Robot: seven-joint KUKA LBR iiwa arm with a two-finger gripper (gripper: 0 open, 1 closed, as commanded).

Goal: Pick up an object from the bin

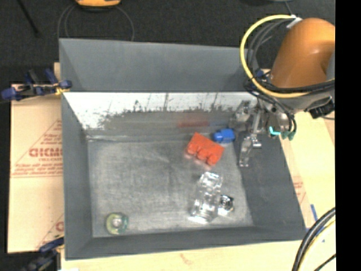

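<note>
1. The grey metal bin [141, 179] is the largest thing we see; its sloping walls run down to a flat, scuffed floor with a few loose things on it.
2. The arm comes in from the right, its wrist under a rounded orange cover [302, 49] ringed by cables, above the bin's far right corner.
3. The gripper [248, 148] hangs below that cover, low over the right side of the bin near the right wall. We cannot tell whether it is open or closed, and we see nothing held in it.
4. A clear plastic piece [207, 202], lumpy with a dark bit at its right side, lies on the floor toward the near right, well apart from the gripper.
5. An orange block [204, 149] lies tilted near the back wall, to the left of the gripper.
6. A small blue piece [224, 135] sits just beside the orange block's upper right corner, between that block and the gripper; it is the thing nearest the gripper.
7. A small round greenish disc [116, 223] lies alone in the near left corner.
</note>
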